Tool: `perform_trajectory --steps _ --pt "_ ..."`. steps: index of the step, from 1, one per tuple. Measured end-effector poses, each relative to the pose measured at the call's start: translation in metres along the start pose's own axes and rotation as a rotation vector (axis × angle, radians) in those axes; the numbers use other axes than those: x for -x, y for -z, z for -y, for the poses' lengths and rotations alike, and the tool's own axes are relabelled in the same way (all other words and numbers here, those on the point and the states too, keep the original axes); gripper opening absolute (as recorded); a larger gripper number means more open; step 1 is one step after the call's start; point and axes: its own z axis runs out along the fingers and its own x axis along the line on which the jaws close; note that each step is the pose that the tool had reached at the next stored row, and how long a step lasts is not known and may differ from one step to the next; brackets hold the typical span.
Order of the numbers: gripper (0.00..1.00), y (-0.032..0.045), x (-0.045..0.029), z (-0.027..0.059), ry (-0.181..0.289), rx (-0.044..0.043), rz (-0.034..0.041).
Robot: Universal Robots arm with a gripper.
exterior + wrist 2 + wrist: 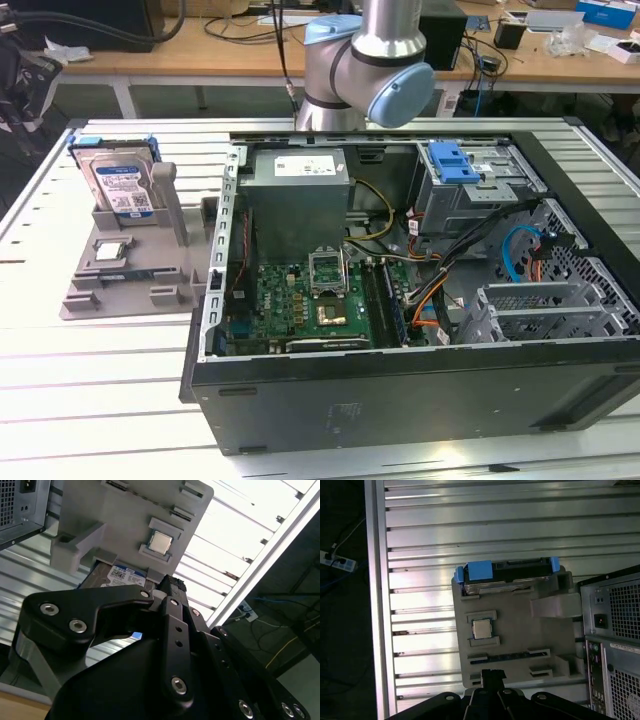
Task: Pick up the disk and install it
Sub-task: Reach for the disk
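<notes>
Holding one disk upright, one grey holder, one chip flat

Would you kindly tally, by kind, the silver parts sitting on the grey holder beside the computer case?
Disk: 1
Chip: 1
Total: 2
</notes>
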Motion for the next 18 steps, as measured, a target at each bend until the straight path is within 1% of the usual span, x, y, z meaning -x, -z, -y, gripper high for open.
perform_trajectory --steps 8,10,13,18 --pt "0.11 -0.0001 -0.0098 -0.0002 0.000 0.0000 0.0000" --pt "0.11 -0.0003 -0.0121 -0.0015 0.000 0.0000 0.0000" --pt "0.11 -0.0012 -0.0157 -0.0082 0.000 -0.0002 0.0000" --pt "0.11 -0.0031 -0.0166 -0.0189 0.000 -0.0013 -0.0001"
